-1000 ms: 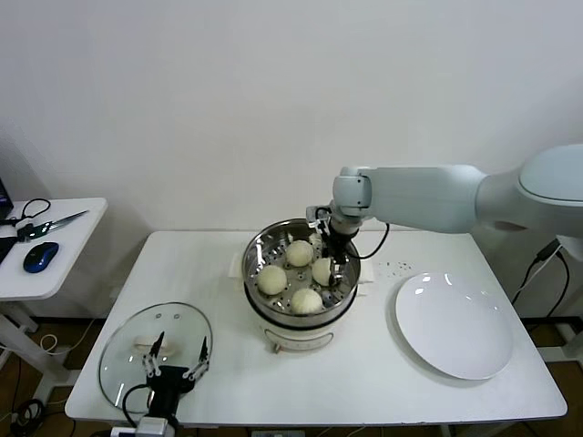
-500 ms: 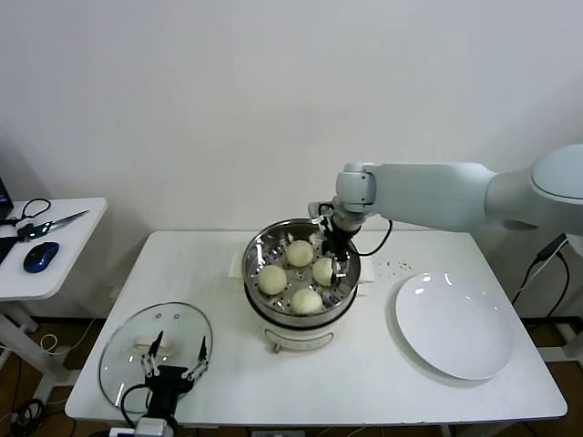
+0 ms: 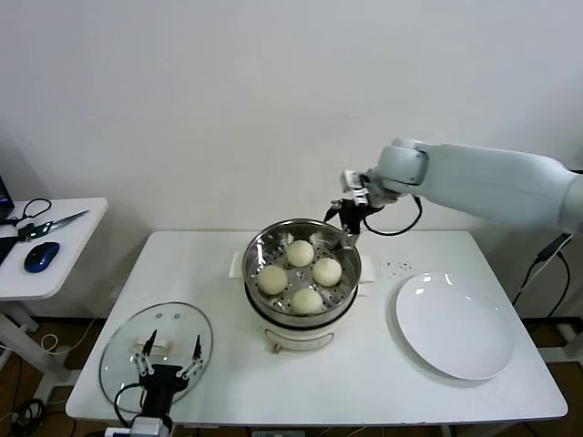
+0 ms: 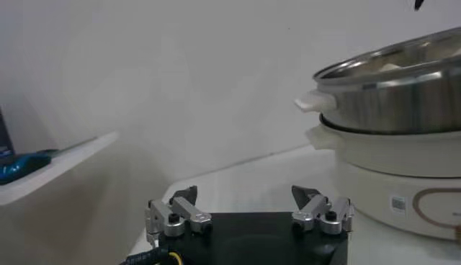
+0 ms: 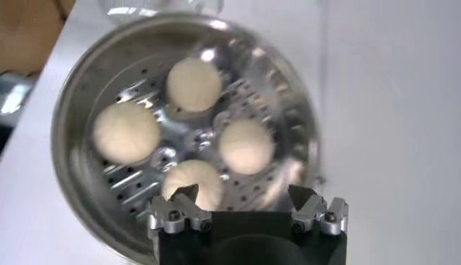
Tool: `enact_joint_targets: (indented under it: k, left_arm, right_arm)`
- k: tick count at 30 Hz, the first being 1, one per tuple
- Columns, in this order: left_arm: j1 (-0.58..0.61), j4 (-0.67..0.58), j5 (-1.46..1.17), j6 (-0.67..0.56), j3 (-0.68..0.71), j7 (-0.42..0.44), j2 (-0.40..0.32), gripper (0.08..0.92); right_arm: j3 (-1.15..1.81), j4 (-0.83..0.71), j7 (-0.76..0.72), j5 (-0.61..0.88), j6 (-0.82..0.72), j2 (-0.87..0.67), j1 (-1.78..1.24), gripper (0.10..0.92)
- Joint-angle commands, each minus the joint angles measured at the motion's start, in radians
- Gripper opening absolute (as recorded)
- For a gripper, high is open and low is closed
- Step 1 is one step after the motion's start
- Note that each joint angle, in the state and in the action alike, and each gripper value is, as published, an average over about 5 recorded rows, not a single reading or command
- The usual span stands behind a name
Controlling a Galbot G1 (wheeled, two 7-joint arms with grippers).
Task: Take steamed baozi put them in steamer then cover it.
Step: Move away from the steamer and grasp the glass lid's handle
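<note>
So four steamed baozi (image 3: 301,252) sit in the steamer (image 3: 258,250); right gripper (image 3: 347,215) above its rim, open, empty; cover (image 3: 155,350) beside it unplaced, left gripper (image 3: 166,358) open over it.

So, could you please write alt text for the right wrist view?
Four baozi sit apart on the perforated floor of the round steel steamer, seen from above. The open, empty right claw hangs over its near rim.
</note>
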Motion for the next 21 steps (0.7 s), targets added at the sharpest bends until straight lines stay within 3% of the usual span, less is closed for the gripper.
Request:
enact_joint_targets:
  k: [1,10,16,21]
  left_arm:
    - [-0.014,-0.008,0.037,0.002,-0.010,0.001,-0.018,0.823]
    - [-0.017,-0.010,0.080,0.001,-0.019,-0.001,-0.038,0.823]
    - [-0.014,-0.013,0.194,0.000,-0.036,0.010,-0.031,0.823]
    - [-0.024,-0.021,0.474,0.003,-0.068,0.024,-0.022,0.823]
  right_arm:
    - [0.420,0.206,0.305,-0.043,0.222,-0.405,-0.331,0.823]
    - [1.246,0.306,0.504,-0.174,0.260,-0.445,-1.125,0.823]
    - [1.610,0.392,0.617,-0.225,0.272,-0.340,-1.511,0.823]
    - [1.850,0.460,0.686,-0.235,0.266,-0.229,-1.783,0.823]
